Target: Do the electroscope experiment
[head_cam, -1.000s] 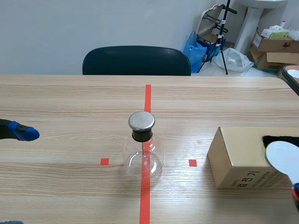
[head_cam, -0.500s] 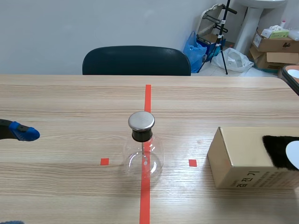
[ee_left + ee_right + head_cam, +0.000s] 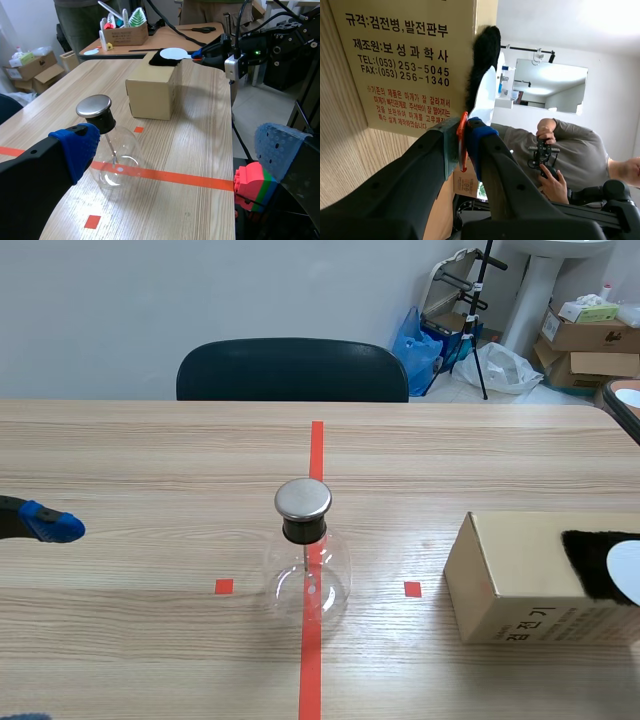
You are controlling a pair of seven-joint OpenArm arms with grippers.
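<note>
1. Charging looks the step in hand: the right gripper (image 3: 465,131), clamped on a red handle (image 3: 462,145), holds the white disc (image 3: 484,97) against black fur (image 3: 588,562) atop the box (image 3: 510,585).
2. Next, I judge, the disc must lift clear and reach the metal cap (image 3: 303,498) of the electroscope (image 3: 306,578), mid-table on the tape line (image 3: 317,455).
3. The left gripper (image 3: 177,150) hangs apart, fingers spread, empty.

Korean label "검전병" on box (image 3: 395,60)

You had a pale wall (image 3: 150,300) behind the wooden counter (image 3: 150,460), a dark chair (image 3: 292,370) at its far edge, and boxes (image 3: 585,335), a blue bag (image 3: 420,340) and a black stand (image 3: 480,310) on the floor (image 3: 455,388) beyond.
</note>
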